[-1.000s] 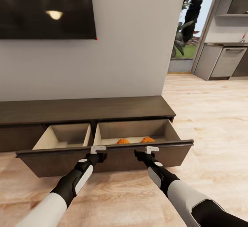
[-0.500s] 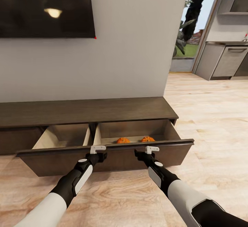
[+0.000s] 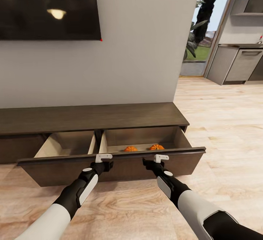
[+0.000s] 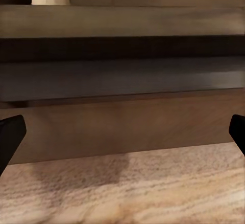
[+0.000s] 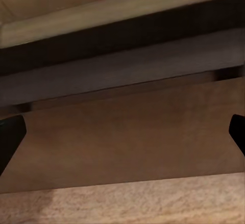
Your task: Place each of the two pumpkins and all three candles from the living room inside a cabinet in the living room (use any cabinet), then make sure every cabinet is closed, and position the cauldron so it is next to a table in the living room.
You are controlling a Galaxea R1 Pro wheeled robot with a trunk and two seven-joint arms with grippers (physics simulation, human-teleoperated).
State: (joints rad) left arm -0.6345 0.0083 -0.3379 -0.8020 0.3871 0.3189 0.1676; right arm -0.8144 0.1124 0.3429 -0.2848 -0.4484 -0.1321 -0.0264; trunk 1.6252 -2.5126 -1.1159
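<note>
Against the cabinet's (image 3: 91,117) open drawer front (image 3: 109,170), left gripper (image 3: 104,157) and right gripper (image 3: 161,157) rest, fingers spread; two pumpkins (image 3: 130,148) lie inside.

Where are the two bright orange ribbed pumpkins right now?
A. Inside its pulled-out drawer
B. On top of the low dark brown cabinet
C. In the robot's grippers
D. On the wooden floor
A: both bright orange ribbed pumpkins sit in the right compartment of the low dark brown cabinet's pulled-out drawer.
</note>
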